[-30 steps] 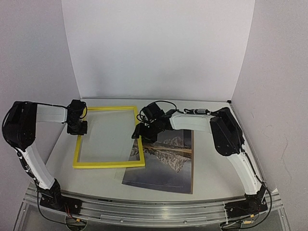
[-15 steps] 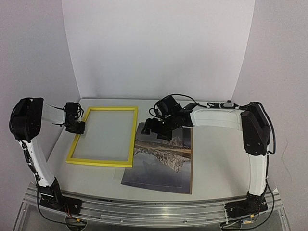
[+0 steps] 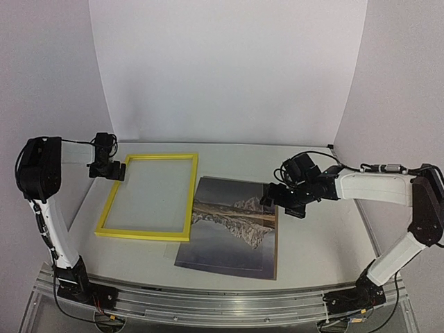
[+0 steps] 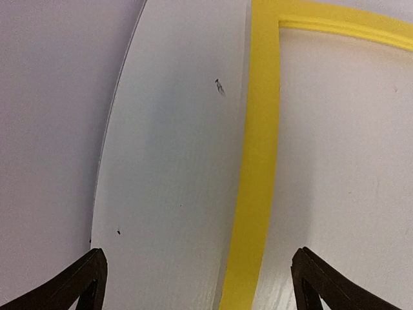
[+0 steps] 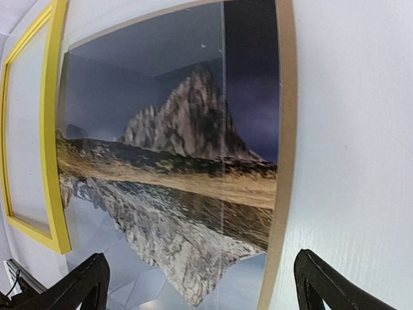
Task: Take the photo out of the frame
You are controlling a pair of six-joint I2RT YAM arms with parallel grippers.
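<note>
1. Left gripper: stood at the frame's far left corner, just outside it. Fingers spread wide and held nothing. In the wrist view the frame's left rail ran below and between the fingertips, unclamped.
2. Frame: lay flat, with its long axis running from the near side to the far side. Its opening showed no print, only pale surface.
3. Photo: lay flat just right of the frame and outside the opening. Its left edge met the frame's right rail, and whether it touched or slipped under could not be told. Its long axis ran roughly parallel to that rail.
4. Backing: a brown strip showed along the photo's side farthest from the frame.
5. Right gripper: stood well right of the frame, at the photo's far right corner. Fingers were apart and empty, and the photo lay toward the frame from them.
6. Assessment: the right arm was the nearer to the photo and the left the nearer to the frame. The removal looked complete, and any further pull would run rightward, away from the frame.
</note>
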